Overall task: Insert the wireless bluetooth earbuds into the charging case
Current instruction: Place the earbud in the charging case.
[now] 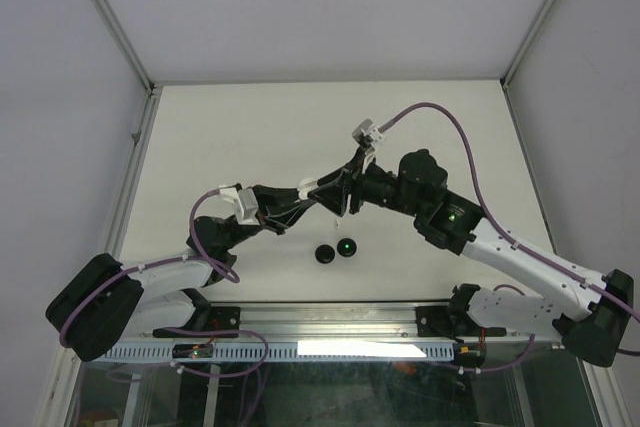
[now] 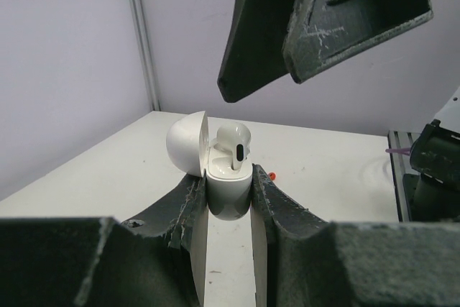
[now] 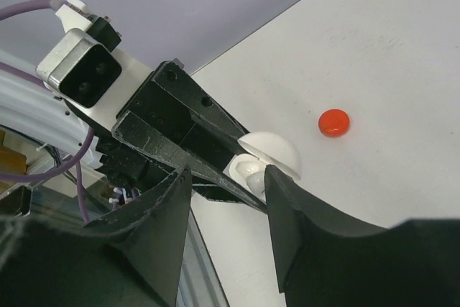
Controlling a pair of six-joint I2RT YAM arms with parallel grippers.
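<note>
Pretty bare setup: the plain off-white tabletop (image 1: 250, 127) had a small black round disc (image 1: 325, 254) near its front edge, a second black round disc (image 1: 346, 247) just beside it, and a small red round disc (image 3: 334, 122) lying flat.

**Q:** What does the left tool (image 2: 227, 185) hold?
**A:** The charging case (image 2: 228, 198), clamped upright between both fingers, with the lid (image 2: 185, 141) hinged open toward the left.
**Q:** Contents?
**A:** One white earbud (image 2: 233, 143) stands in the case, its head above the rim.
**Q:** Surroundings?
**A:** The right tool (image 2: 262, 80) hangs above the case, apart from it. A small red item (image 2: 274, 175) lies on the desk (image 2: 330, 170) just right of the case.
</note>
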